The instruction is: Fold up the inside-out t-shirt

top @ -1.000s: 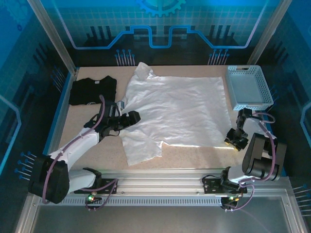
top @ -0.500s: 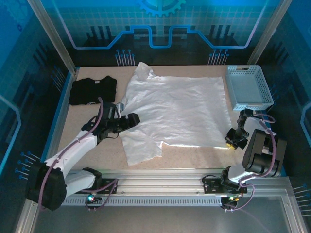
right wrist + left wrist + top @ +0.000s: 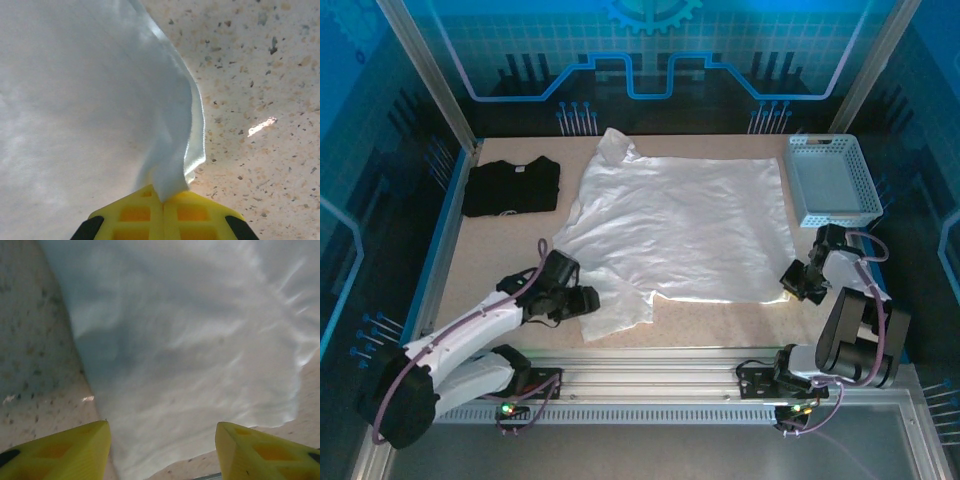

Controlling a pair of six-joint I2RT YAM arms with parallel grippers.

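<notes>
The speckled beige table (image 3: 720,322) carries the white inside-out t-shirt (image 3: 680,225), spread mostly flat across its middle. The hem lies toward the right, one sleeve points to the far edge and the other to the near edge. A pale blue perforated basket (image 3: 832,217) sits at the far right, just beside the hem. A folded black t-shirt (image 3: 510,186) lies at the far left, apart from the white one.

The left gripper (image 3: 585,300) sits low at the near sleeve. In the wrist view its yellow fingers (image 3: 75,450) stand clearly apart, with sleeve fabric beneath and between them and nothing pinched. The right gripper (image 3: 792,280) is at the shirt's near-right hem corner, with its fingers (image 3: 135,215) pressed together on a raised fold of the cloth.
</notes>
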